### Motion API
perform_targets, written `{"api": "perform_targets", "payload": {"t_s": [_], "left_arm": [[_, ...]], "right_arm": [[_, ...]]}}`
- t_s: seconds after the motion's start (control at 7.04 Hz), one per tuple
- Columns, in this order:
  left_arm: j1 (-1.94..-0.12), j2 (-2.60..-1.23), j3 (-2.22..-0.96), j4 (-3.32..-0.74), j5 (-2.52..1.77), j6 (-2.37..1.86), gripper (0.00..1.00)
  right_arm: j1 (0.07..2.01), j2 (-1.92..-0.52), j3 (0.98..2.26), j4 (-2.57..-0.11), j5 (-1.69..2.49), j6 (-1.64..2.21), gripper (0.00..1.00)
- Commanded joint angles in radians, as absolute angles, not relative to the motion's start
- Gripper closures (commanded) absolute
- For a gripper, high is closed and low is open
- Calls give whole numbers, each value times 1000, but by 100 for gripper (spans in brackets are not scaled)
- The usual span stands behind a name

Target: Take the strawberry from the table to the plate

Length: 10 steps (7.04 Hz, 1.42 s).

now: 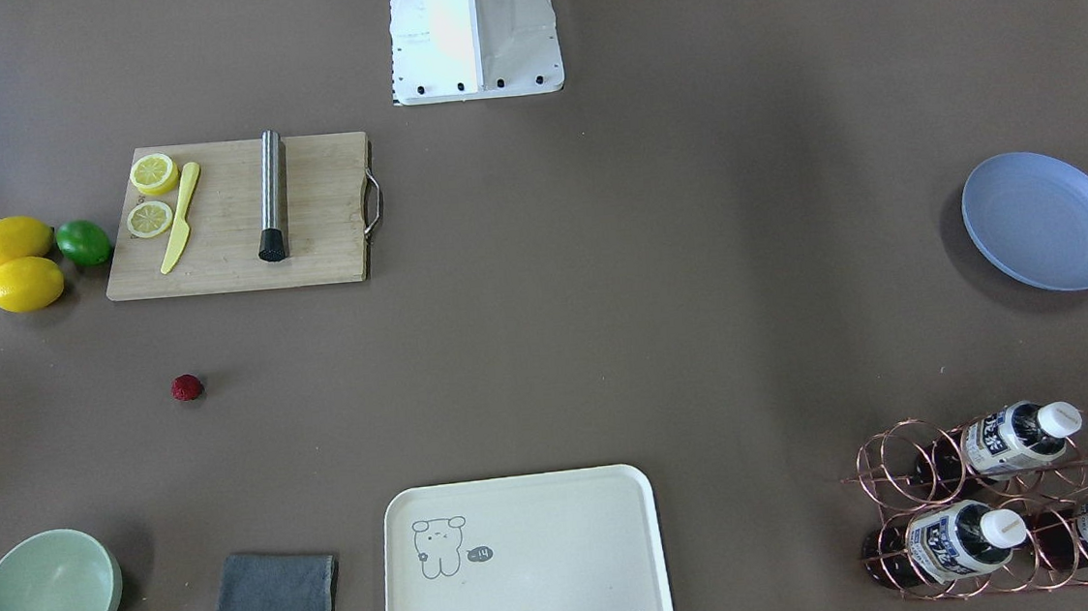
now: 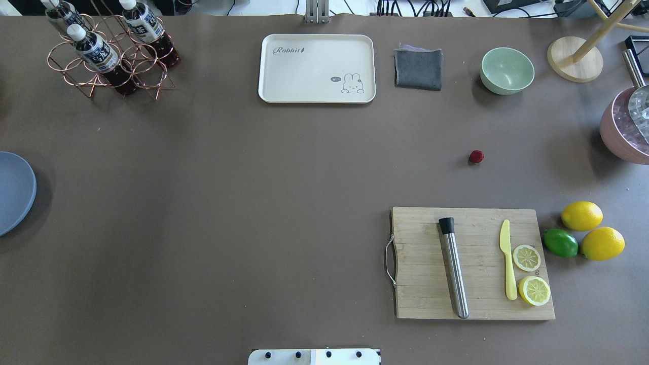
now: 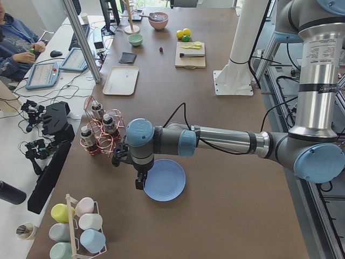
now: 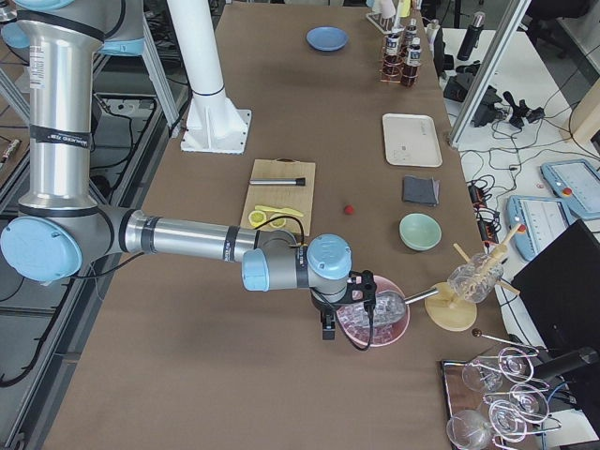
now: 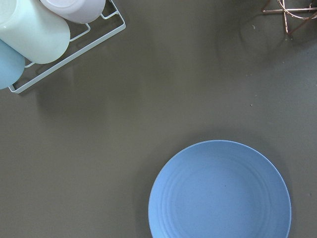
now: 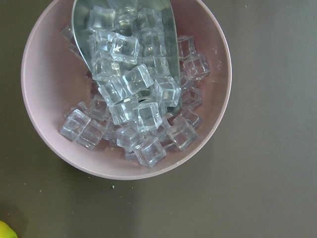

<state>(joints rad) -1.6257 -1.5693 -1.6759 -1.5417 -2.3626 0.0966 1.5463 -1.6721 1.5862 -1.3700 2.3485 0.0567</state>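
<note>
The strawberry (image 1: 186,387) (image 2: 476,156) (image 4: 349,210), small and dark red, lies alone on the brown-grey table (image 1: 601,291), between the cutting board and the green bowl. The periwinkle-blue plate (image 1: 1044,220) (image 2: 12,190) (image 5: 220,191) sits bare at the table's far end on my left. My left gripper (image 3: 139,182) hangs over the plate's (image 3: 164,179) rim; only the exterior left view shows it, so I cannot tell its state. My right gripper (image 4: 327,328) hovers by a pink bowl, far from the strawberry; I cannot tell its state either.
A wooden cutting board (image 2: 471,263) holds a steel muddler, a yellow knife and lemon halves; two lemons and a lime (image 2: 560,242) lie beside it. A cream tray (image 2: 317,68), grey cloth (image 2: 418,68), green bowl (image 2: 507,70), bottle rack (image 2: 109,50) and pink bowl of ice (image 6: 124,89) stand around.
</note>
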Motion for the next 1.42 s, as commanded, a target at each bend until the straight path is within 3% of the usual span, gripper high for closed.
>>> {"api": "perform_targets", "payload": {"t_s": [0.0,1.28], "left_arm": [[-1626,-1569,-1681,-1542,-2362,92,1],[-1621,-1583,-1733,-1563,-2373,91,1]], "right_arm": [[1546,-1672,1586,-1370,2349,55,0],[1548,-1678,1588,-1370,2349,54,0]]}}
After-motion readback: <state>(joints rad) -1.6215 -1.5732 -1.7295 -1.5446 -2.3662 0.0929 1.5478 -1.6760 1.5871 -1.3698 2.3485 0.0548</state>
